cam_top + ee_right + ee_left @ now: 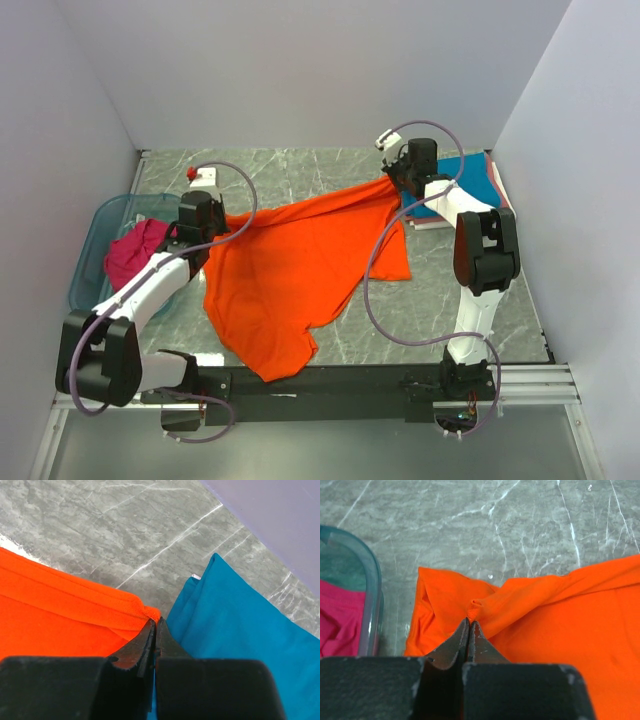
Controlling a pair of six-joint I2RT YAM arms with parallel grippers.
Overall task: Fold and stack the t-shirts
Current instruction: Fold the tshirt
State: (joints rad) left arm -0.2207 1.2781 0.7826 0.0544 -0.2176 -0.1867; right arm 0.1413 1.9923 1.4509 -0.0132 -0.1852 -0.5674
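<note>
Now both hands are clamped tight on the orange t-shirt [300, 270]: left hand [469, 624] pinches a small fold at one end, right hand [155, 623] nips a corner at the other, w/ the cloth stretched between them over the tabletop [290, 172]. Folded teal t-shirt [235, 625] lies just beside right hand; magenta t-shirt [135, 250] sits in blue tub [88, 262], far left.

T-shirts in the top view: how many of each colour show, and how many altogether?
orange t-shirt: 1
teal t-shirt: 1
magenta t-shirt, in the tub: 1
pink edge under the teal: 1
white edge under the teal: 1
Total: 5
</note>
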